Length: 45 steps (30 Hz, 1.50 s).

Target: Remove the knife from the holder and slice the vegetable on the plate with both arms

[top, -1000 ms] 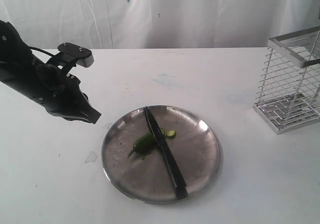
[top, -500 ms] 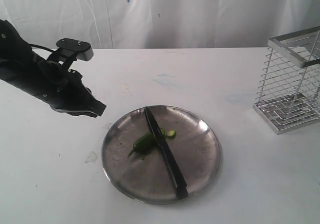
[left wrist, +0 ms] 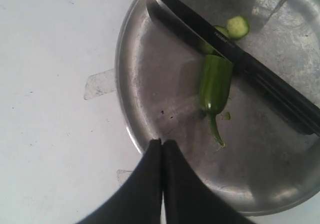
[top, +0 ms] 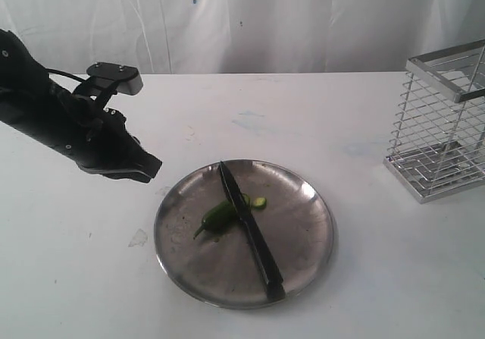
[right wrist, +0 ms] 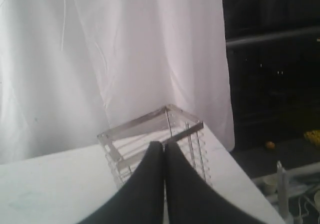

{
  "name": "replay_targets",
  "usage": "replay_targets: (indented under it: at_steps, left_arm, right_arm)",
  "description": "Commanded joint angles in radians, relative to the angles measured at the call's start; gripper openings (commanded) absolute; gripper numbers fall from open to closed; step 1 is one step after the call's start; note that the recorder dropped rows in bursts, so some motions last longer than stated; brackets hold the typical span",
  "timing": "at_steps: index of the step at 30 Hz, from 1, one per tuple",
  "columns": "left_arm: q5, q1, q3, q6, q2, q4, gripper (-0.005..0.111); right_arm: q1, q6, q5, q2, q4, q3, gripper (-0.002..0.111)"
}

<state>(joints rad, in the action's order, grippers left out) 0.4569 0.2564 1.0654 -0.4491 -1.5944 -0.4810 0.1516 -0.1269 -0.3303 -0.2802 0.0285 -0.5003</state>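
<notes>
The round steel plate (top: 303, 240) lies in the middle of the white table. On it rests the dark knife (top: 251, 233), blade tip toward the far rim and black handle at the near rim, lying across the green vegetable (top: 218, 215), with a cut slice (top: 260, 202) beside the blade. My left gripper (top: 154, 167) hovers left of the plate, shut and empty. The left wrist view shows its tips (left wrist: 162, 142) over the plate's rim (left wrist: 122, 103), near the vegetable (left wrist: 215, 83) and knife (left wrist: 220, 36). My right gripper (right wrist: 163, 145) is shut and empty, raised, looking toward the holder (right wrist: 130, 134).
The silver wire holder (top: 443, 127) stands empty at the table's right edge. A white curtain hangs behind the table. A small smudge (top: 138, 238) marks the table left of the plate. The right arm is outside the exterior view.
The left arm has shifted a little to the right, toward the plate, with its gripper still shut. Knife, vegetable and plate have not moved.
</notes>
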Motion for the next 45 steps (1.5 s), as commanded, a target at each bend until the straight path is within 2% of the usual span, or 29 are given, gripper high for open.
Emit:
replay_targets:
  at_steps: [1,11,13,15,17,21,24,27,29,31,34,35,37,39,45]
  left_arm:
    - [0.005,0.005,-0.009,0.004,0.000,-0.019,0.000]
    - [0.005,0.005,-0.009,0.004,0.000,-0.019,0.000]
    - [0.005,0.005,-0.009,0.004,0.000,-0.019,0.000]
    - [0.005,0.005,-0.009,0.004,0.000,-0.019,0.000]
    - [0.005,0.005,-0.009,0.004,0.000,-0.019,0.000]
    - [0.005,0.005,-0.009,0.004,0.000,-0.019,0.000]
    - [0.005,0.005,-0.009,0.004,0.000,-0.019,0.000]
    - [0.005,0.005,-0.009,0.004,0.000,-0.019,0.000]
    - [0.008,0.005,-0.007,0.004,0.000,-0.019,0.000]
    - [0.006,0.005,-0.005,0.004,0.000,-0.019,0.000]
    - [0.002,0.005,-0.005,0.004,0.000,-0.019,0.000]
    - [-0.007,0.005,-0.005,0.004,0.000,-0.019,0.000]
    - [-0.019,0.005,-0.005,0.004,0.000,-0.019,0.000]
    - [-0.038,0.005,-0.005,0.004,0.000,-0.019,0.000]
    - [-0.046,0.005,-0.005,0.004,0.000,-0.019,0.000]
  right_arm:
    - [0.007,0.015,-0.144,0.004,-0.086,0.002,0.000]
    - [-0.022,0.015,-0.148,0.008,-0.072,0.000,0.000]
    - [-0.022,0.034,-0.061,0.015,-0.020,0.000,0.000]
    - [-0.024,0.134,0.046,0.038,-0.011,0.000,0.000]
    - [-0.024,0.207,0.213,0.054,-0.039,0.030,0.000]
    - [-0.024,0.206,0.558,0.119,-0.044,0.165,0.000]
    - [-0.024,0.206,0.664,0.207,-0.108,0.312,0.000]
    - [-0.024,0.164,0.630,0.280,-0.122,0.465,0.000]
    - [-0.024,0.095,0.631,0.280,-0.110,0.500,0.000]
    - [-0.022,-0.008,0.340,0.280,-0.020,0.500,0.000]
    - [-0.037,-0.283,0.041,0.280,0.189,0.500,0.000]
    - [-0.049,-0.294,-0.018,0.280,0.236,0.500,0.000]
    - [-0.068,-0.292,-0.034,0.280,0.334,0.500,0.000]
    - [-0.083,-0.292,-0.030,0.280,0.336,0.500,0.000]
    - [-0.110,-0.292,0.010,0.280,0.073,0.500,0.000]
